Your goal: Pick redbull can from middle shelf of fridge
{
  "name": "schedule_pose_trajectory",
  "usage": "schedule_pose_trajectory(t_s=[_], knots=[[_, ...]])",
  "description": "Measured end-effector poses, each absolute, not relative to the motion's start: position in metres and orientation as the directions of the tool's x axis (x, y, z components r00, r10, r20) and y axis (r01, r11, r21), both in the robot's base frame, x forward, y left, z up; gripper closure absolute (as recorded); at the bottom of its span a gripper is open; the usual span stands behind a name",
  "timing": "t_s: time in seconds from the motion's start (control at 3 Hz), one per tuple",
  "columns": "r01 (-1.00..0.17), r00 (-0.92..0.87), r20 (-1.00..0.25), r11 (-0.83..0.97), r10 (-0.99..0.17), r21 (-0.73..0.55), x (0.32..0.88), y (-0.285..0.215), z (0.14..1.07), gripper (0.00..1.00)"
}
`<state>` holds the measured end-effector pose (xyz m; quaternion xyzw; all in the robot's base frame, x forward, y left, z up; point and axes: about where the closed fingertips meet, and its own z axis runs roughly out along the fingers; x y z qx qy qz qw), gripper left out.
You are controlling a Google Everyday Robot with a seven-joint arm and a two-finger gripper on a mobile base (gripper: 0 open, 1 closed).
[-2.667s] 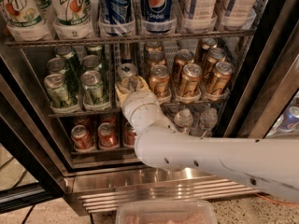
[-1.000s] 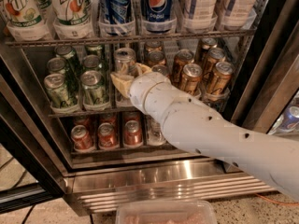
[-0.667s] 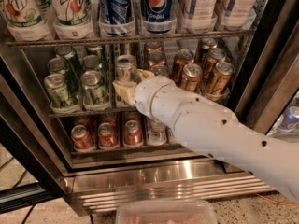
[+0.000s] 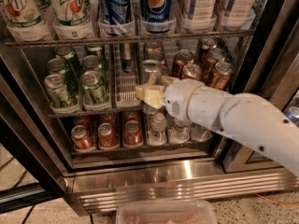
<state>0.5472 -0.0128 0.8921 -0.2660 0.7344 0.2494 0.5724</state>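
Observation:
My gripper [image 4: 148, 89] is at the front of the middle shelf [image 4: 84, 110] of the fridge [image 4: 163, 181], reaching in from the right on its white arm. Its cream fingers [image 4: 150, 97] are shut on the redbull can [image 4: 150, 70], a slim silver can with a pull-tab top, held upright just right of its lane. That white lane tray [image 4: 126, 88] is bare at the front. A second slim blue-and-silver can [image 4: 126, 55] stands at the back of it. The held can's lower body is hidden behind the fingers.
Green cans [image 4: 77, 83] fill the shelf's left, gold cans [image 4: 201, 66] its right behind my arm. 7UP and Pepsi bottles [image 4: 156, 6] stand above, red cans [image 4: 107, 134] and water bottles [image 4: 158, 127] below. The dark door frame [image 4: 275, 55] is at right. A clear bin [image 4: 166, 213] sits below.
The gripper has drawn the redbull can out of its lane and to the right, leaving the tray's front bare. The arm has swung higher and further right.

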Motion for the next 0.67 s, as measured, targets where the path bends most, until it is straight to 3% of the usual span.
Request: schedule_pose_trajectory(t_s=[0.67], knots=[[-0.7, -0.24, -0.963, 0.709, -0.125, 0.082, 0.5386, -0.0119, 0.8791, 1.0]])
